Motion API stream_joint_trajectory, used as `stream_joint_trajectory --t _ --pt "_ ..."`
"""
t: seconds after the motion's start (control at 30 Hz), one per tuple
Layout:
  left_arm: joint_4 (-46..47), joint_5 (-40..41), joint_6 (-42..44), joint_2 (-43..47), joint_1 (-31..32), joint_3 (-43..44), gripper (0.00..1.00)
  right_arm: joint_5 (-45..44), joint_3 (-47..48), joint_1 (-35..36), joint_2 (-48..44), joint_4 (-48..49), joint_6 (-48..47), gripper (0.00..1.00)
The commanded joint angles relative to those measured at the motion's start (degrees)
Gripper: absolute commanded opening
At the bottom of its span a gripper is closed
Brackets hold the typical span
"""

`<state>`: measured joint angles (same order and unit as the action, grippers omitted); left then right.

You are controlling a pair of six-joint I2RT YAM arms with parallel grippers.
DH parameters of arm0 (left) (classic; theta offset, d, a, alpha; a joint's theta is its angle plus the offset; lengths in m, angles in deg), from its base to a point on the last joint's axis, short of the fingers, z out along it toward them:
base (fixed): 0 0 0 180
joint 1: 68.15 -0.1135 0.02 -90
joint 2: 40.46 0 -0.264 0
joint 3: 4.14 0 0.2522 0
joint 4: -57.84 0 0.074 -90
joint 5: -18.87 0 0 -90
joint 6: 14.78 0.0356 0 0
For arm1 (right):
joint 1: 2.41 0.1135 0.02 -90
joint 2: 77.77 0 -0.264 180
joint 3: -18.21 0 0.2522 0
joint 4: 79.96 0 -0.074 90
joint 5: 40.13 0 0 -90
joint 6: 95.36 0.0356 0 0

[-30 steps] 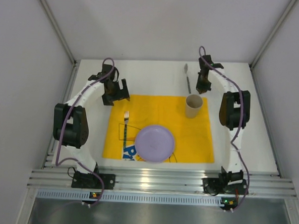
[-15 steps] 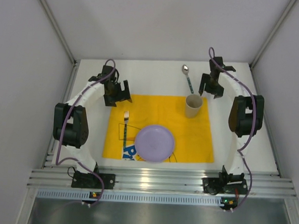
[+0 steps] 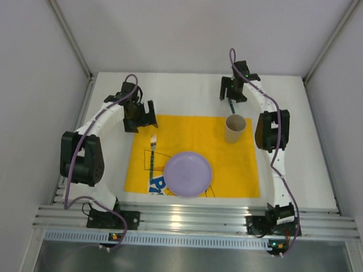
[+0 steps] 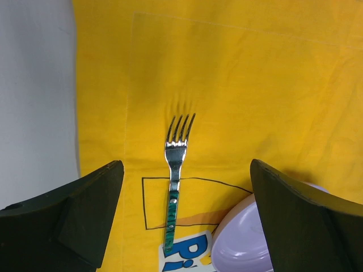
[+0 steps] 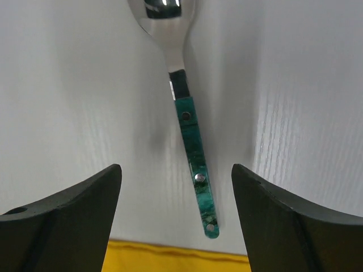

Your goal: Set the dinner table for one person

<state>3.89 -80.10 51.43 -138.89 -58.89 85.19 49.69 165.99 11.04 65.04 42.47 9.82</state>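
Both grippers stand spread wide, holding nothing. The left gripper (image 4: 184,164) hangs over a fork (image 4: 173,187) whose tines point to the far side. Its green handle lies on the yellow placemat (image 4: 255,73), just beside a lilac plate (image 4: 241,241). The right gripper (image 5: 176,167) hangs over a spoon (image 5: 191,150) that lies between its fingers on the white table (image 5: 68,85), bowl to the far side, handle end close to the placemat's far edge. In the top view a beige cup (image 3: 234,128) stands upright at the placemat's far right corner, near the spoon. The table lies beneath everything, walled on three sides, with a silver rail (image 3: 196,221) along its near edge.
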Motion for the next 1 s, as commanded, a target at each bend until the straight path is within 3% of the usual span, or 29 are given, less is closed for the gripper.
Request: stream_joint_trajectory --t 0.0,0.13,0.23,0.27,0.53,0.57,0.6,0.67,0.83,0.97 --pt "-1.7 3.3 1.0 5.2 -0.3 -0.9 0.98 -3.9 2.9 -0.3 3.5 -0.8 0.1 0.78" --pt "-3.1 5.3 1.0 5.7 -0.5 -1.0 0.99 -6.3 3.6 -0.9 5.5 -1.3 -0.4 0.74" --pt "-3.4 5.7 0.9 5.4 -0.5 -0.4 0.99 -8.9 3.2 -0.8 6.0 -2.3 -1.0 0.60" --pt "-3.4 5.9 0.9 5.2 -0.5 -0.2 0.99 -9.7 2.9 -0.9 6.0 -3.1 -1.1 0.51" --pt "-3.1 4.8 0.8 3.8 -0.6 0.3 0.99 -16.6 -3.1 -0.8 4.3 -6.1 -3.9 0.36" --pt "-3.1 4.6 0.8 3.9 -0.6 0.1 0.99 -17.1 -3.5 -0.8 4.1 -6.2 -4.0 0.28" --pt "-3.1 4.6 0.9 4.0 -0.6 0.0 0.99 -18.0 -3.7 -0.7 3.8 -6.4 -3.9 0.27" --pt "-2.9 4.3 1.1 4.3 -0.6 -0.4 0.98 -18.4 -4.4 -0.8 3.4 -7.1 -3.5 0.00" --pt "-1.7 3.3 1.0 5.9 -0.6 -2.3 0.98 -19.1 -3.0 -0.9 3.5 -11.6 -2.9 0.00" --pt "-0.1 1.9 -1.0 7.8 -0.6 -4.5 0.99 -26.2 -3.8 -1.7 -5.8 -11.8 -4.5 0.00"
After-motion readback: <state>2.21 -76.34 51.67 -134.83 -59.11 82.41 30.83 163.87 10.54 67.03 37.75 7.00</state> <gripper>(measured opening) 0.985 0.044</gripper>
